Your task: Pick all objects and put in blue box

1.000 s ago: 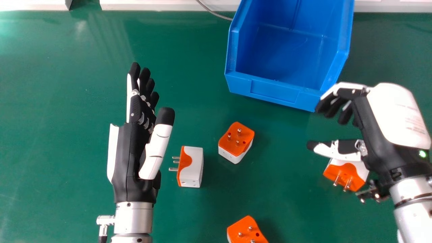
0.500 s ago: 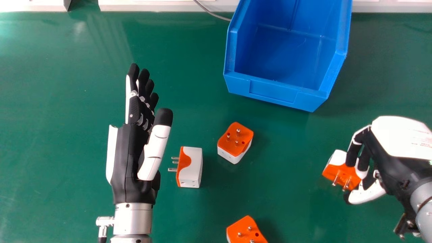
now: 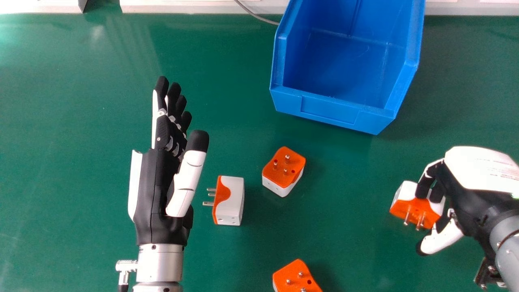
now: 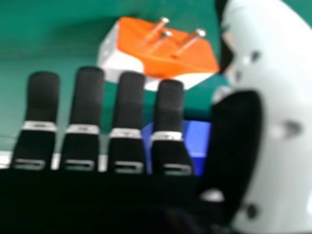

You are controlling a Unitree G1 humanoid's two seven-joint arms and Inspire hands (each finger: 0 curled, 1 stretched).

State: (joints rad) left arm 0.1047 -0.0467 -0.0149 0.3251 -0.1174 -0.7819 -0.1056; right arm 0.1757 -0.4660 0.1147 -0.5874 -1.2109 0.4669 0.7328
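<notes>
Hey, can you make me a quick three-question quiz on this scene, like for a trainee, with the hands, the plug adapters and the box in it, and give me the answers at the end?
1. How many plug adapters show, wholly or in part, in the head view?
A) two
B) three
C) four

2. Fill in the missing word: the plug adapter nearest the left hand has its pins pointing toward the head view's ____ side.

3. True or false: the right hand is at a plug adapter that lies outside the blue box.

Key: 1. C; 2. left; 3. true
</notes>
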